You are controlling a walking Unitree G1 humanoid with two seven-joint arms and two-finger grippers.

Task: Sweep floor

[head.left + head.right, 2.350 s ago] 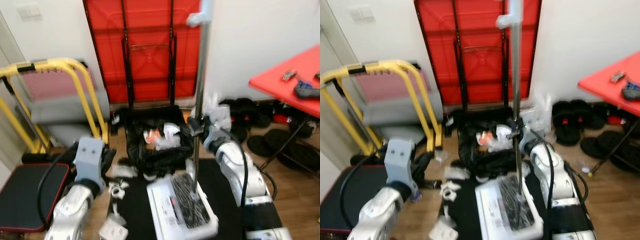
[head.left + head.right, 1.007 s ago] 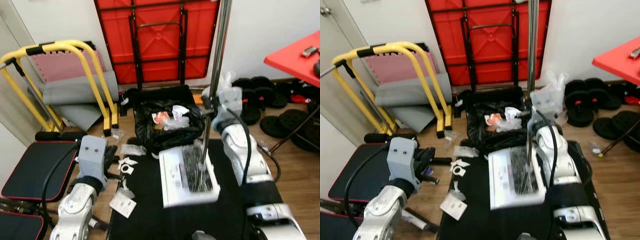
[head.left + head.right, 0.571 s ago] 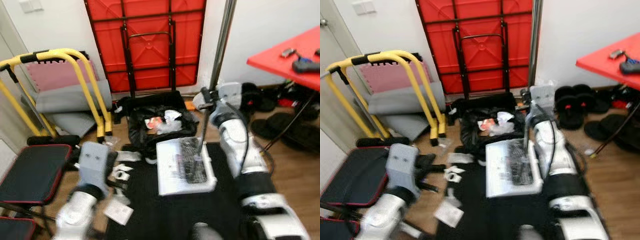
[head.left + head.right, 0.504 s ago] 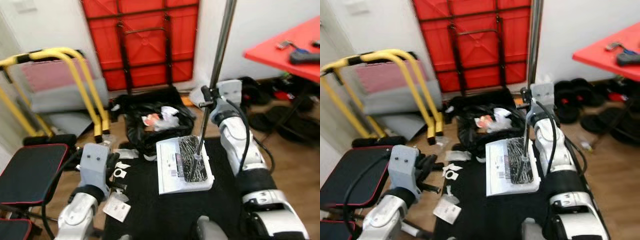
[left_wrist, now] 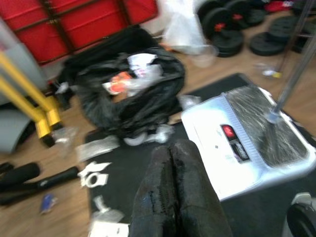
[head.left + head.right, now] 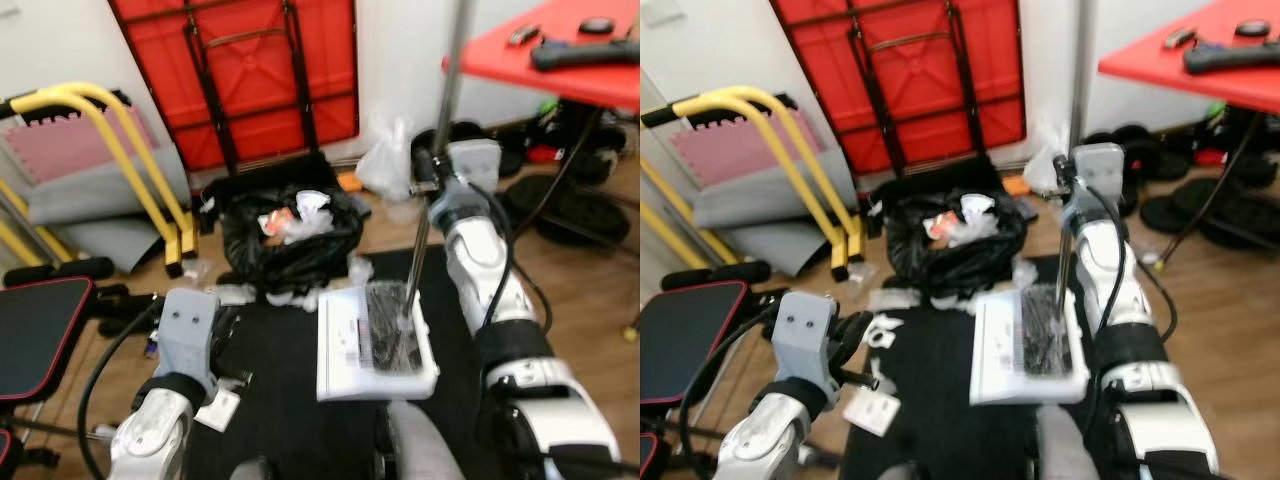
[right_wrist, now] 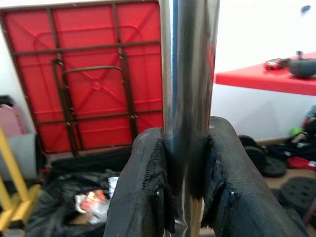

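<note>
While the right gripper (image 7: 183, 163) has its jaws clamped on the shiny metal sweeper pole (image 6: 449, 95), the pole's lower end is joined to the white sweeper head, which lies flat on the black floor mat (image 6: 280, 420). The pole runs up nearly vertical from the head, just beside the robot's right forearm (image 6: 480, 255).

The left gripper (image 5: 174, 192) hangs low over the mat with its two black fingers (image 5: 159, 190) pressed together, so the jaws are closed and holding nothing. It points roughly toward the sweeper head and the open black trash bag (image 6: 285, 240) beyond it. That bag sits on the wooden floor (image 6: 590, 290) just past the mat's far edge and has white and orange scraps (image 6: 285, 218) in it.

Loose bits of white paper litter (image 6: 883, 330) are scattered on the floor and mat edge near the left arm, and a flat white card (image 6: 872, 410) lies close by.

Behind all that, a folded red table (image 6: 250, 70) leans on the wall, a yellow tube frame (image 6: 115, 135) stands to the left over grey pads, and a clear plastic bag (image 6: 385, 165) sits by the wall near the pole. A red table (image 6: 560, 60) on the right carries a few dark tools, with black weight plates (image 6: 575, 205) underneath.
</note>
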